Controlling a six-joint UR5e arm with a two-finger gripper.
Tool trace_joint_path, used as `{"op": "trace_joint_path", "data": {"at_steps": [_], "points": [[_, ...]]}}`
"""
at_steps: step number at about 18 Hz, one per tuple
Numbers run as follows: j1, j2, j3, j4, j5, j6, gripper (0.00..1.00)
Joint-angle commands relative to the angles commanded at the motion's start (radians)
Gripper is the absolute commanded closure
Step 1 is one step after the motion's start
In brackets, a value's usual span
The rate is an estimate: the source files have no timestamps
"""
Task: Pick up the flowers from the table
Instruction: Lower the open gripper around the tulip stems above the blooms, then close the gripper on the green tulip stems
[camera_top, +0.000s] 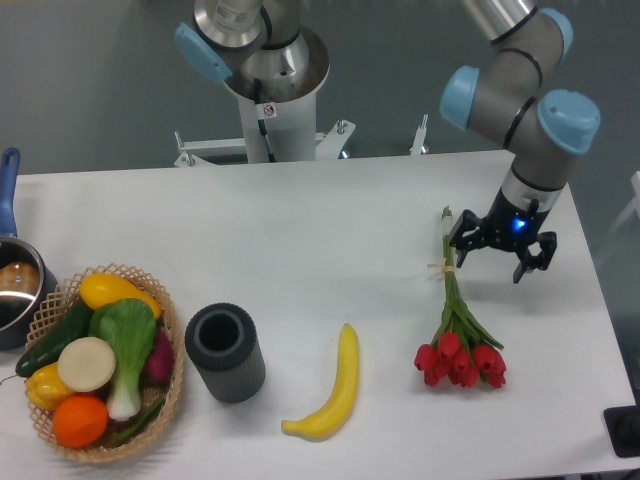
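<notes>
The flowers (458, 335) lie on the white table (320, 220) at the right: red tulip heads toward the front, long green stems running back, tied with a thin tan band. My gripper (492, 263) hovers low just right of the stems, near the band, with its dark fingers spread. It is open and holds nothing. One fingertip (459, 258) is close to the stems; whether it touches them I cannot tell.
A yellow banana (331, 389) lies left of the flowers. A dark ribbed cylinder (225, 352) stands near the front. A wicker basket (172, 345) of vegetables and a pot (15, 285) sit at the left. The robot base (265, 90) stands behind the table.
</notes>
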Motion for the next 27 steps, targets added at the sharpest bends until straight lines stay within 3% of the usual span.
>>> {"op": "trace_joint_path", "data": {"at_steps": [2, 8, 27], "points": [[-0.006, -0.015, 0.005, 0.000, -0.049, -0.037, 0.00], [-0.049, -0.028, 0.003, -0.005, -0.057, -0.077, 0.00], [-0.049, -0.091, 0.023, 0.000, -0.046, -0.106, 0.00]]}}
